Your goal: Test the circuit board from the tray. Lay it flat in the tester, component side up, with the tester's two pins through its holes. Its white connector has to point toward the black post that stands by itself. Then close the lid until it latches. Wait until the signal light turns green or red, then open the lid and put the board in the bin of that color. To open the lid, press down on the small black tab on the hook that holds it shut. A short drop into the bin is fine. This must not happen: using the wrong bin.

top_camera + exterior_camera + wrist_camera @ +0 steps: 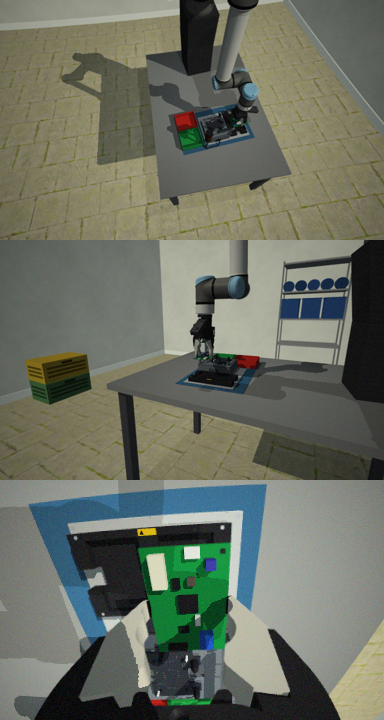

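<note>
My gripper (pixel 240 122) (pixel 204 357) (pixel 188 599) is shut on the circuit board's long sides. The green board (pixel 234 121) (pixel 199 357) (pixel 167 605) hangs level above the tray, component side up. Its white connector (pixel 191 553) is at the end away from the tester in the wrist view; a longer cream block (pixel 157 572) is beside it. The black tray (pixel 212 378) (pixel 112 555) has a yellow label. The grey tester (pixel 225 135) (pixel 218 368) stands beside the tray, partly hidden under the board in the wrist view. The lid's state and pins are too small to tell.
The red bin (pixel 184 121) (pixel 247 361) and green bin (pixel 191 138) (pixel 225 355) stand at the tester's far side from the tray. The dark signal light (pixel 208 135) rises at the tester's corner near the green bin, with no clear glow. A blue mat (pixel 252 136) (pixel 244 387) lies underneath.
</note>
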`<state>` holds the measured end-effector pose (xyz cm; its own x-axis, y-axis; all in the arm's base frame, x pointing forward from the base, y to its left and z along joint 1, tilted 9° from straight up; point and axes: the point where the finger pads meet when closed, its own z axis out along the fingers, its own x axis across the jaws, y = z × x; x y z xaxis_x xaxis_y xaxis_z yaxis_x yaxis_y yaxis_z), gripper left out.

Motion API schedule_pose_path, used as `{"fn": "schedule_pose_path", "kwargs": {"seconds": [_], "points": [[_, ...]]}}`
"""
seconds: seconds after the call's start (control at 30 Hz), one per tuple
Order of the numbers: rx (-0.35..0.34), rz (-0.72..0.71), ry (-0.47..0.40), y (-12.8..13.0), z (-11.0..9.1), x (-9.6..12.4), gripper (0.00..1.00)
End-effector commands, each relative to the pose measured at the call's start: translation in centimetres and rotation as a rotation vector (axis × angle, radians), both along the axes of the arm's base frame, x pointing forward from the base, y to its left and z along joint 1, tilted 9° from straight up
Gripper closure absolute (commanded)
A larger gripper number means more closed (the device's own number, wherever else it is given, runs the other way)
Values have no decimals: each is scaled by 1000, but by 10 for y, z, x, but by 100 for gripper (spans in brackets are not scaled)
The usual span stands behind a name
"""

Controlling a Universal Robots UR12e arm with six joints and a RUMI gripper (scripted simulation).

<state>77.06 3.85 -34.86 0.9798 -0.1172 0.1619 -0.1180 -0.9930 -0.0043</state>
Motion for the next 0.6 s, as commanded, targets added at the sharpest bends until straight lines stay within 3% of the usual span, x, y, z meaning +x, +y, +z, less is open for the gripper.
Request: {"fn": "schedule_pose_path", "kwargs": {"seconds": [0.0, 0.57], "points": [[0, -2, 2, -6, 0, -5, 61], [1, -2, 0, -67, 2, -28, 61]]}}
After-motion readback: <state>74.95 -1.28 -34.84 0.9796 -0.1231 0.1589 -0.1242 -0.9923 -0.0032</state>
